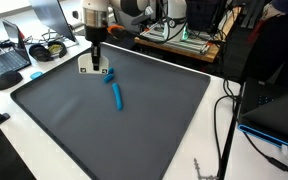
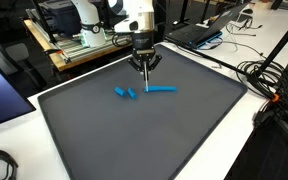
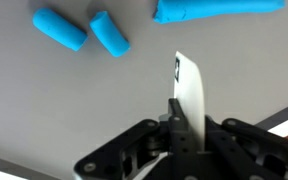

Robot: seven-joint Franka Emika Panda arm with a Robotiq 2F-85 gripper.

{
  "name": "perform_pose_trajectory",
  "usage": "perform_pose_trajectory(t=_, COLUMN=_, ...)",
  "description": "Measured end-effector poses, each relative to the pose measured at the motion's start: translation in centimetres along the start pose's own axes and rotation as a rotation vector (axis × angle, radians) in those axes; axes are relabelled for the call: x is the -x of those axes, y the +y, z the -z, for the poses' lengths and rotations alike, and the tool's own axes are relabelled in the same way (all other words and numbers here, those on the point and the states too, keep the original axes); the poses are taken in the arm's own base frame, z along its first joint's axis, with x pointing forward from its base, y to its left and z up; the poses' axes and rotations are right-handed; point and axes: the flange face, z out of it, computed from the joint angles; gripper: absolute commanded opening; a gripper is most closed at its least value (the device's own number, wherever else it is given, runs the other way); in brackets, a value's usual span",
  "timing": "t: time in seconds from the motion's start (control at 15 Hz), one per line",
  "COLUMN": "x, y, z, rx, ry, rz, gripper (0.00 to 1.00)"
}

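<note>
White card (image 3: pixel 189 92), clamped tight in the claw (image 3: pixel 187 124), long axis running crosswise to the claw, above grey mat (image 3: pixel 54 110)

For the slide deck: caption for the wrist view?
Gripper holds a white piece over the grey mat; three blue pieces lie beyond.

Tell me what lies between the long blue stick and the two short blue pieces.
Only bare gray mat separates the long blue stick from the short blue pieces; the wrist view shows it.

Wht arm (image 2: pixel 132 12), blk gripper (image 2: pixel 144 64) (matte).
</note>
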Motion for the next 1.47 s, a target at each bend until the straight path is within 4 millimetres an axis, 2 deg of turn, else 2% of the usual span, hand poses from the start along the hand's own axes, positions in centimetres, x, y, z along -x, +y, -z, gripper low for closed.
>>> perform_pose_trajectory(t=0.27, x=1.8, y=-2.8, z=2.2, rx=-0.015, ry=-0.018, rz=0.079, gripper=0.01)
perform_pose_trajectory(t=0.6, x=4.5, y=-5.4, z=2.2, rx=-0.009, ry=-0.054, rz=0.147, gripper=0.01)
perform_pose_trajectory(t=0.87, x=5.6, y=-6.1, z=1.0, rx=0.012, ry=-0.077, rz=0.157, gripper=0.01)
perform_pose_trajectory(t=1.47, x=5.8, y=-6.5, z=-3.7, rx=0.072, ry=-0.106, rz=0.121, gripper=0.01)
